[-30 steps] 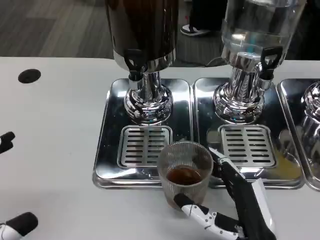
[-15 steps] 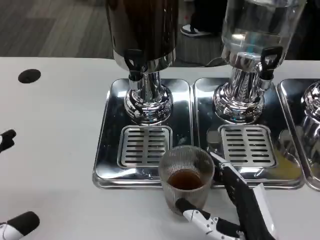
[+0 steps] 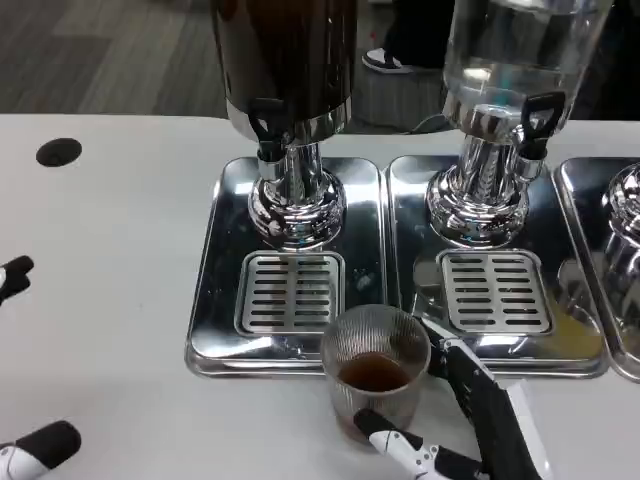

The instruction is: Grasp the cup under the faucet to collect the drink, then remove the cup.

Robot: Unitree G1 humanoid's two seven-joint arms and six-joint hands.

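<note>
My right hand (image 3: 455, 420) gripped the cup (image 3: 375, 372) at the tray's (image 3: 215, 300) front edge; my left hand (image 3: 25, 445) held nothing, fingers apart.

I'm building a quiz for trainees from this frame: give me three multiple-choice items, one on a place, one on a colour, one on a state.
1. Where is the cup?
A. under the dark dispenser's faucet
B. at the tray's front edge
C. by the black hole

2. What colour is the drink in the cup?
A. brown
B. green
C. clear

3. What is the right hand doing?
A. resting flat
B. pressing a faucet
C. holding the cup

Answers: B, the cup overlaps the drip tray's front rim; A, brown liquid shows at its bottom; C, fingers wrap both its sides.
</note>
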